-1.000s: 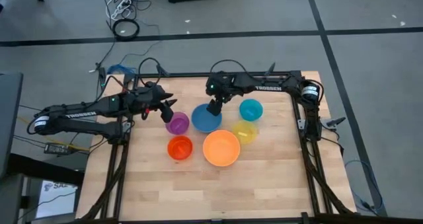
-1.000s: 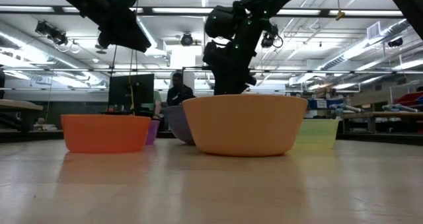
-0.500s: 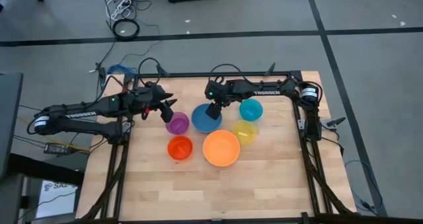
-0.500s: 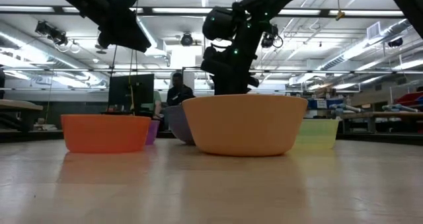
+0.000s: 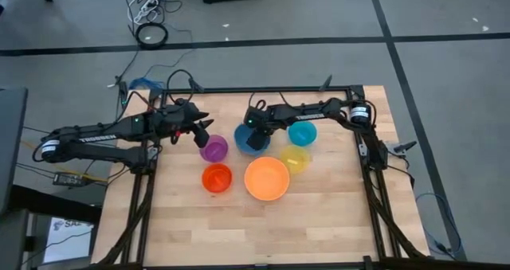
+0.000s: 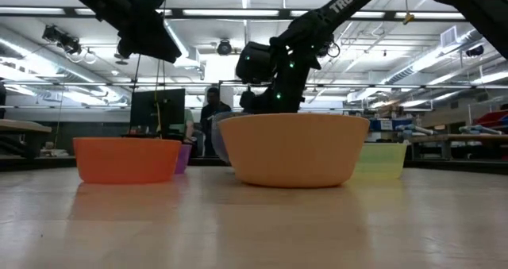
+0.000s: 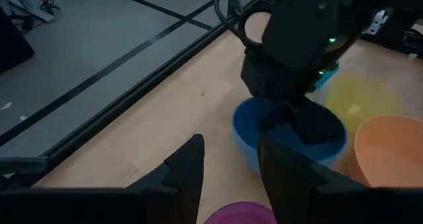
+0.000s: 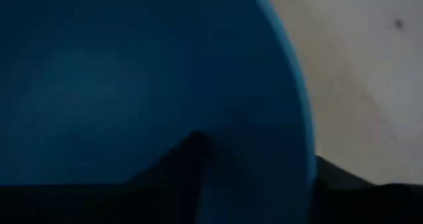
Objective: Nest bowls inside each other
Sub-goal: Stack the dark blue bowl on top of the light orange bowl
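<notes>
Six bowls stand upright on the wooden table: blue [image 5: 241, 133], purple [image 5: 213, 149], red-orange [image 5: 217, 178], large orange [image 5: 266, 178], yellow [image 5: 295, 158] and teal [image 5: 303, 132]. My right gripper [image 5: 255, 140] points steeply down into the blue bowl [image 8: 132, 72]. It is open, with one finger inside the bowl and one outside its rim. My left gripper [image 5: 203, 131] hovers open above the table, just beyond the purple bowl, and holds nothing [image 7: 228, 145]. My right gripper stands astride the blue bowl's rim [image 8: 301, 118] on the side toward the table's far edge, coming from above. The inner finger [image 8: 192, 151] shows a gap to the wall. Whether the outer finger [image 8: 330, 174] touches the wall, I cannot tell. The bowl sits flat on the table.
The bowls cluster at the table's middle, and the blue one stands close beside the purple, teal and large orange bowls [image 6: 294, 150]. Bare wood lies toward the near edge [image 5: 263, 230]. A black frame [image 5: 239, 91] runs along the table's edges. People and benches show in the room behind.
My right gripper has sunk from above the blue bowl down into it, shifting a little toward the table's near edge and tipping steeper. The blue bowl has shifted slightly to the right; the other bowls have kept their places.
</notes>
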`<state>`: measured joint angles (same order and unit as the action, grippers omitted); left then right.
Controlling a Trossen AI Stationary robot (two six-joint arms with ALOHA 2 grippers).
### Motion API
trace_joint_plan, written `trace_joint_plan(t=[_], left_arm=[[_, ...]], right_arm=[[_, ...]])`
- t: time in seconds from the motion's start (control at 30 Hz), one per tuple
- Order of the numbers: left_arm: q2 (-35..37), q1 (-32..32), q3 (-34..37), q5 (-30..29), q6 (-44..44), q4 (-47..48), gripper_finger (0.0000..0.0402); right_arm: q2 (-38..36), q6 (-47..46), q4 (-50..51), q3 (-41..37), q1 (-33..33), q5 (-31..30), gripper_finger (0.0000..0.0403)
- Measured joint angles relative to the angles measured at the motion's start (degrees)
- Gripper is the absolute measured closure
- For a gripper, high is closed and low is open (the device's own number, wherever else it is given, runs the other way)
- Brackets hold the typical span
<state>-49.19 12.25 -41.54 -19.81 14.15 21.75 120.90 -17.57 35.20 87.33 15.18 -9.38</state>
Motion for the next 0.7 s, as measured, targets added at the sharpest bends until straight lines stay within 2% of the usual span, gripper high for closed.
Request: trace_joint_plan(t=[0.13, 0.17, 0.33, 0.43, 0.5, 0.6, 0.7], left_arm=[[0.0, 0.0, 0.0, 0.0, 0.0, -0.1, 0.0252], [0.0, 0.0, 0.0, 0.0, 0.0, -0.1, 0.0252], [0.0, 0.0, 0.0, 0.0, 0.1, 0.0, 0.0252], [0.0, 0.0, 0.0, 0.0, 0.9, 0.4, 0.0252], [0.0, 0.0, 0.0, 0.1, 1.0, 0.5, 0.0252], [0.0, 0.0, 0.0, 0.1, 1.0, 0.4, 0.0252], [0.0, 0.0, 0.0, 0.1, 1.1, 0.4, 0.0252]], right_arm=[[-1.0, 1.4, -0.8, 0.2, 1.9, 1.2, 0.0367], [-1.7, 2.4, -1.1, 0.2, 2.2, 1.5, 0.0383], [-7.2, 5.1, 2.4, 0.6, 3.1, -0.5, 0.0399], [-14.2, 5.9, 7.2, 0.9, 1.7, 6.7, 0.0400], [-18.3, 5.8, 12.4, 1.1, -1.5, 9.4, 0.0401], [-22.3, 3.8, 18.8, 0.7, -7.3, 6.6, 0.0401], [-25.0, -0.5, 20.6, 1.0, -12.0, 5.7, 0.0402]])
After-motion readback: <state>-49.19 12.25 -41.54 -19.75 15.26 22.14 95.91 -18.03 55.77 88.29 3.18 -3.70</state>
